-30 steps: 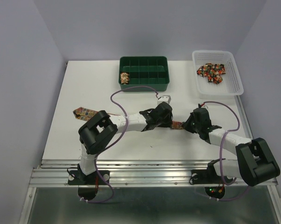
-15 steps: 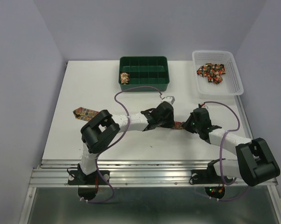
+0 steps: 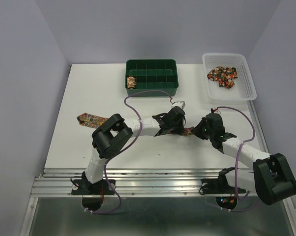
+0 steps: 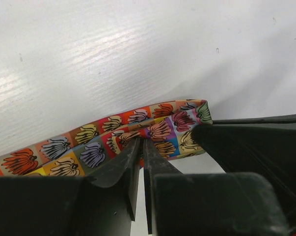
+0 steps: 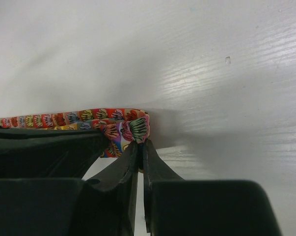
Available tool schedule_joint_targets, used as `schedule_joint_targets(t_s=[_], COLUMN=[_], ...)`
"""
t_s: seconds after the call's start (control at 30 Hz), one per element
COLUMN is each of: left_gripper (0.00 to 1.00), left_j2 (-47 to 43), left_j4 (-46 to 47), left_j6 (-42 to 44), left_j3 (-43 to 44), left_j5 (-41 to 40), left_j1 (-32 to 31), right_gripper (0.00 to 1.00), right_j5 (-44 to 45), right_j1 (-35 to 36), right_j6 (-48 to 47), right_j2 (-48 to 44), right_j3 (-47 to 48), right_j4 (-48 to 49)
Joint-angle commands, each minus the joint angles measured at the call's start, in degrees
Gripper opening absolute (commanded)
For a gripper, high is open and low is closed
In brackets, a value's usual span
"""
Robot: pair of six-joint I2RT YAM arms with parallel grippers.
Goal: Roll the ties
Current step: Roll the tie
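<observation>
In the top view, one long tie (image 3: 88,118) lies flat on the white table (image 3: 89,88). Its wide end shows at middle left of the frame, and the strip runs right, passing under the left arm to end near the centre. The left claw (image 3: 175,129) and the right claw (image 3: 197,132) meet there, tips facing each other, with a short stretch of printed fabric showing between them.

In the left wrist view, the left claw's fingers are pressed together with only a thin slit between them. They nip the tie at their tips where the strip is folded back on itself, and the fold's end lies just to the right of them.

In the right wrist view, the right claw is likewise pressed together, pinching the folded end of the tie at its tips, and the strip trails off to the left.

At upper centre, a green tray (image 3: 160,84) holds a rolled tie (image 3: 131,82) in its left compartment. At upper right, a white basket (image 3: 246,83) holds loose ties (image 3: 223,76).
</observation>
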Motion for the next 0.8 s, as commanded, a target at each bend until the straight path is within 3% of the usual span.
schedule_joint_targets(t_s=[0.0, 0.5, 0.77], left_gripper=[0.19, 0.14, 0.19], left_j2=[0.14, 1.29, 0.5], left_j4=[-0.39, 2.6, -0.66], left_j6=[1.5, 0.01, -0.52], left_j3=[2.45, 1.83, 3.51], left_j5=[-0.68, 0.55, -6.04], left_j1=[0.44, 0.44, 0.79], right_gripper=[0.01, 0.01, 0.01], right_j5=[-3.1, -12.59, -10.31], right_j1=[-0.2, 1.64, 2.08], right_j6=[2.01, 7.19, 9.22], right_j2=[-2.82, -4.49, -5.45], right_j3=[0.29, -0.94, -1.2], right_j4=[0.02, 8.19, 8.38])
